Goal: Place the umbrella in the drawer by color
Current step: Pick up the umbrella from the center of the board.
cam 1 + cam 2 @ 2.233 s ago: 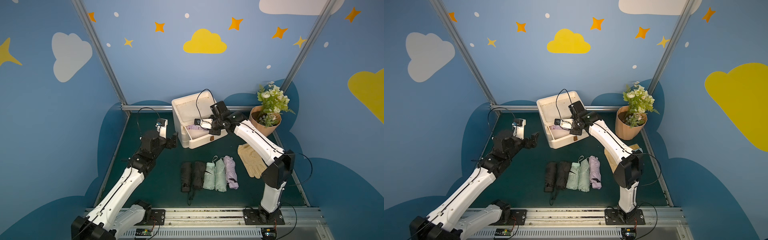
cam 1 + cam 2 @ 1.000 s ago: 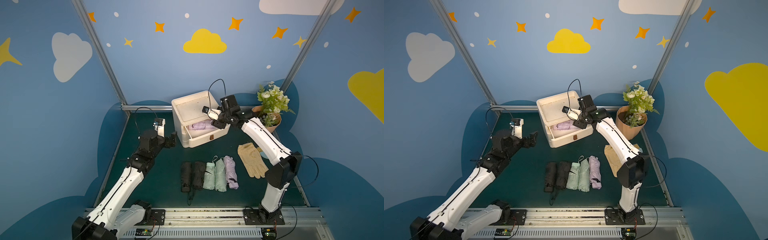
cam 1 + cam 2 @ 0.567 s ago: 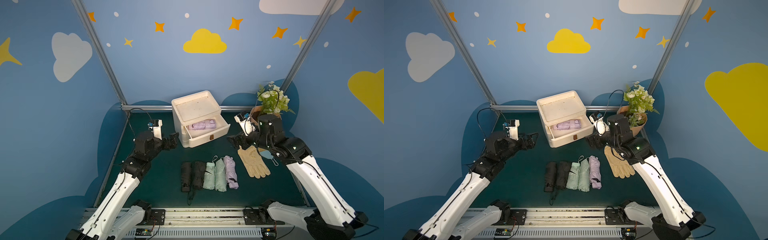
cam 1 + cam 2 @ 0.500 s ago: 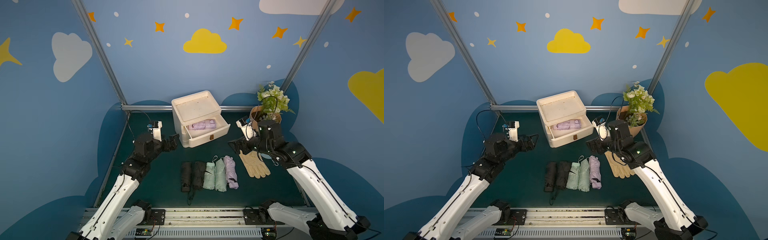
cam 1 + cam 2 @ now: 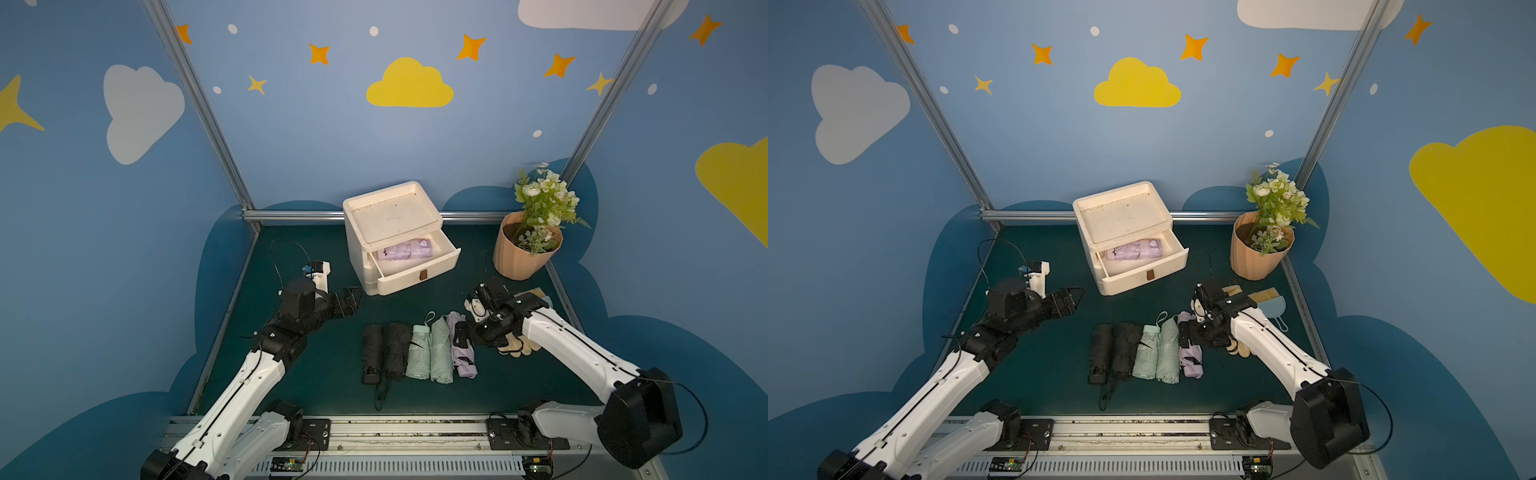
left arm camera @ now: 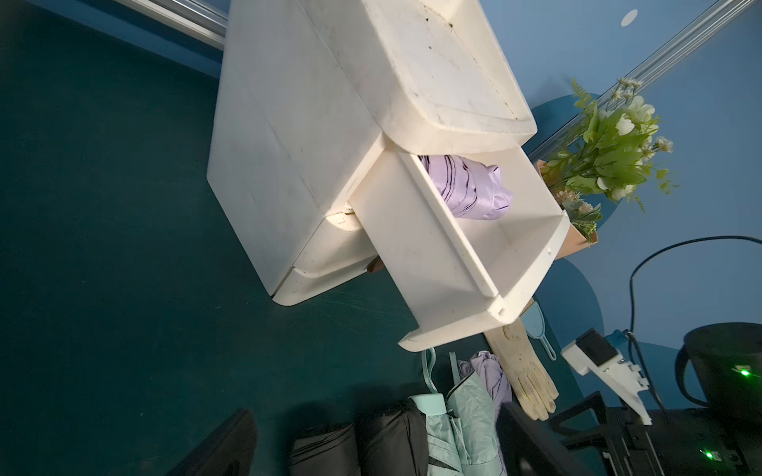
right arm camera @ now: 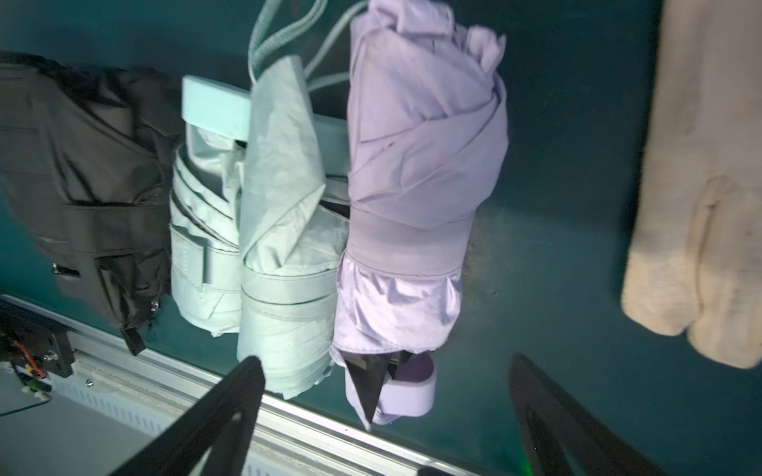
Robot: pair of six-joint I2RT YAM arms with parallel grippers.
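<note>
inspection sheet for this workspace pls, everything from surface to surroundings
surface: dark green mat, no spills seen
job's things: white drawer unit, top drawer open, stowed purple umbrella inside; on the mat a row of two black umbrellas, two mint umbrellas, one loose purple umbrella
clutter: flower pot, beige glove, blue hand brush
end effectors: left end effector open, empty, beside the drawer unit; right end effector open over the loose purple umbrella, not gripping
cables: black cable loop above the left wrist; a second cable at the right arm's base
surroundings: blue walls with cloud and star decals, aluminium frame posts
</note>
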